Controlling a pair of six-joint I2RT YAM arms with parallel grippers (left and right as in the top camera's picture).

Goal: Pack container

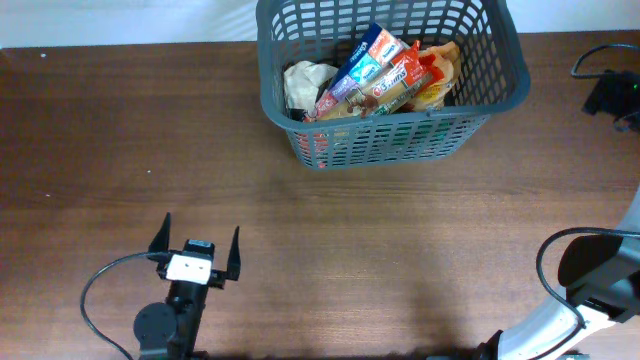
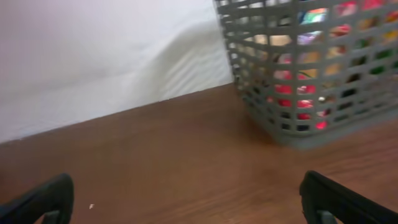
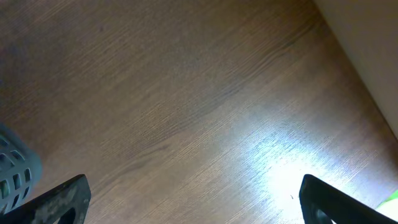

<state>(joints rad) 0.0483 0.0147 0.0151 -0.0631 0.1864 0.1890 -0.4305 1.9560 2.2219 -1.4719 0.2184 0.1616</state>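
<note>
The dark grey slotted basket (image 1: pixel 400 120) stands at the far middle-right of the wooden table. Inside it lie a white crumpled bag (image 1: pixel 305 82), a blue packet (image 1: pixel 362 62) and orange and red packets (image 1: pixel 410 80). My left gripper (image 1: pixel 200 228) is open and empty near the table's front left, well short of the basket. In the left wrist view its fingers (image 2: pixel 186 186) are spread wide, with the basket (image 2: pixel 280 134) ahead to the right. In the right wrist view my right gripper (image 3: pixel 193 186) is open over bare wood. A corner of the basket (image 3: pixel 12 168) shows at the left edge.
My right arm (image 1: pixel 590 285) sits at the front right corner of the table; its fingers show at the right edge of the overhead view. My right gripper, with its cable, hangs over the far right edge. A white wall (image 2: pixel 93 56) runs behind the table.
</note>
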